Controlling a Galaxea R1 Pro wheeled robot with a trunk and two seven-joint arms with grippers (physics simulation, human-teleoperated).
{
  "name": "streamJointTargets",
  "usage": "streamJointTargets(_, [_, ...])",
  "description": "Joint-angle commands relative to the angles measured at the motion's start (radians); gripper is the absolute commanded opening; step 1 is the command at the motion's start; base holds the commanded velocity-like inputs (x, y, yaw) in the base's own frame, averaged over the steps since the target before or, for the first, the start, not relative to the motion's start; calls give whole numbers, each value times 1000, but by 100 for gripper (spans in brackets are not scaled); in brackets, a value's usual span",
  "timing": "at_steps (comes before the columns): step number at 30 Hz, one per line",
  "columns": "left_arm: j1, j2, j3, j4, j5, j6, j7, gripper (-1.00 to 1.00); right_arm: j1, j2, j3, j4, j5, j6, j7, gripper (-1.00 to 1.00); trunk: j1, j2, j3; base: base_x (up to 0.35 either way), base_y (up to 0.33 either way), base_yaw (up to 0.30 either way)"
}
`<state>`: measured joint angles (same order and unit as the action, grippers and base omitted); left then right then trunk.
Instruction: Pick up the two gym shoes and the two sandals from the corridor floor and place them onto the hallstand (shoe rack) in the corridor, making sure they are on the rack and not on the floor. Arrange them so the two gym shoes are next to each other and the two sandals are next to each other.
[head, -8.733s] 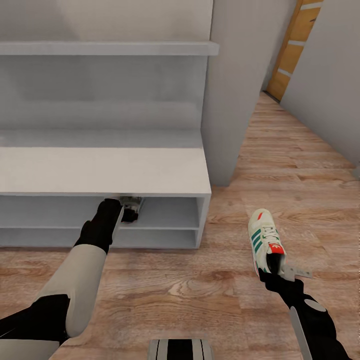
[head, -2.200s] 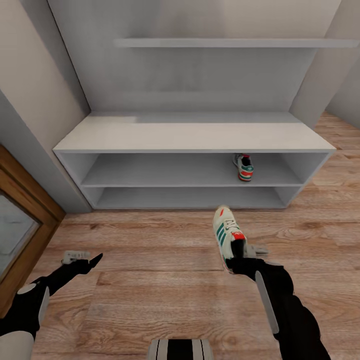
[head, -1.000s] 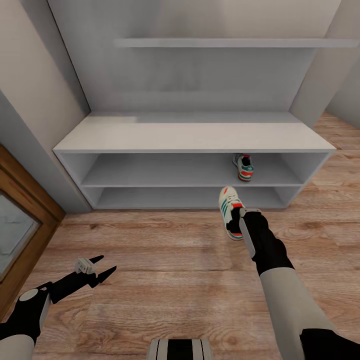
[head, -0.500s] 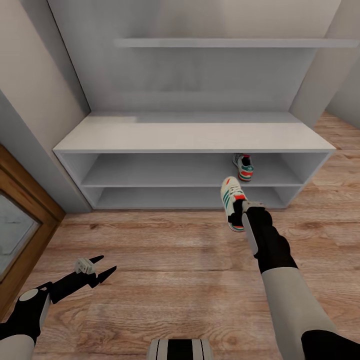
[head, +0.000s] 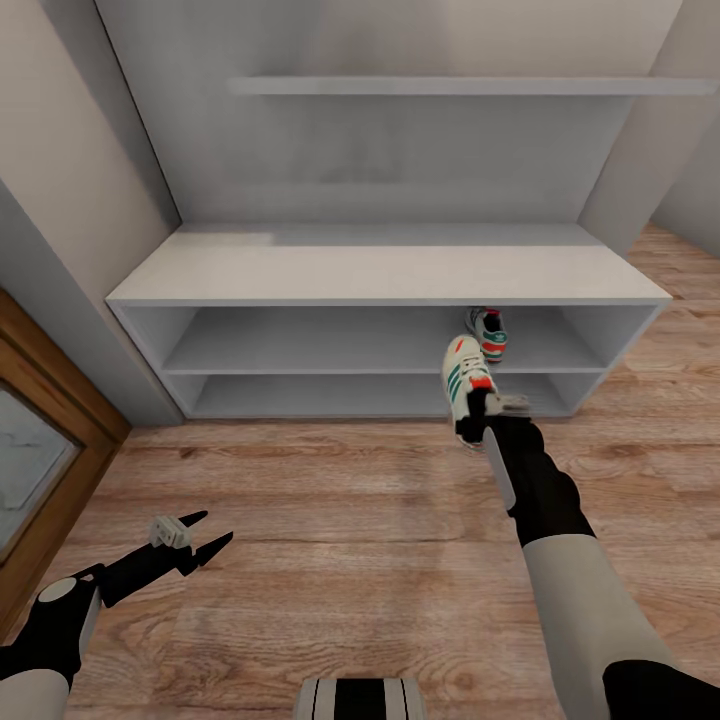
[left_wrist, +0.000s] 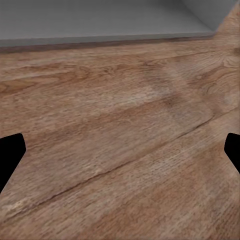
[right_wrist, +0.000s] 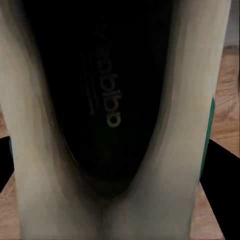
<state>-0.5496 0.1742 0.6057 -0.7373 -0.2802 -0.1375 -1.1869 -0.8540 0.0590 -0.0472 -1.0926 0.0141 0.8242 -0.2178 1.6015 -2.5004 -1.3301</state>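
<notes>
Clearly light and soft-walled, the cream-white, green-striped gym shoe (head: 464, 380) hangs securely, heel-pinched by the right hand (head: 478, 415).

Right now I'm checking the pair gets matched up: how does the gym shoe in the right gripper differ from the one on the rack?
The held gym shoe hangs in the air, gripped at its heel by the right gripper; the shelved gym shoe rests on the hallstand's upper shelf. The held one shows its laced top; the shelved one shows mainly its red heel. Both are cream with green stripes.
</notes>
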Motion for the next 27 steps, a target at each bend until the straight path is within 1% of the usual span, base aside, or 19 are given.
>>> streamJointTargets(1, [-1, -1, 5, -1, -10, -10, -4, 100, 0, 1, -1, 1, -2, -11, -2, -100, 0, 0, -1, 0, 0, 0])
streamJointTargets(5, [-1, -1, 5, -1, -10, -10, -4, 100, 0, 1, 0, 3, -2, -33, -2, -100, 0, 0, -1, 0, 0, 0])
streamJointTargets(12, [-1, -1, 4, -1, -10, -10, -4, 100, 0, 1, 1, 3, -2, -37, -2, -100, 0, 0, -1, 7, 0, 0])
streamJointTargets(19, [-1, -1, 4, -1, -10, -10, -4, 100, 0, 1, 1, 4, -2, -46, -2, -100, 0, 0, -1, 206, 0, 0])
streamJointTargets(27, [-1, -1, 3, -1, -10, -10, -5, 100, 0, 2, 0, 4, -2, -52, -2, -100, 0, 0, -1, 28, 0, 0])
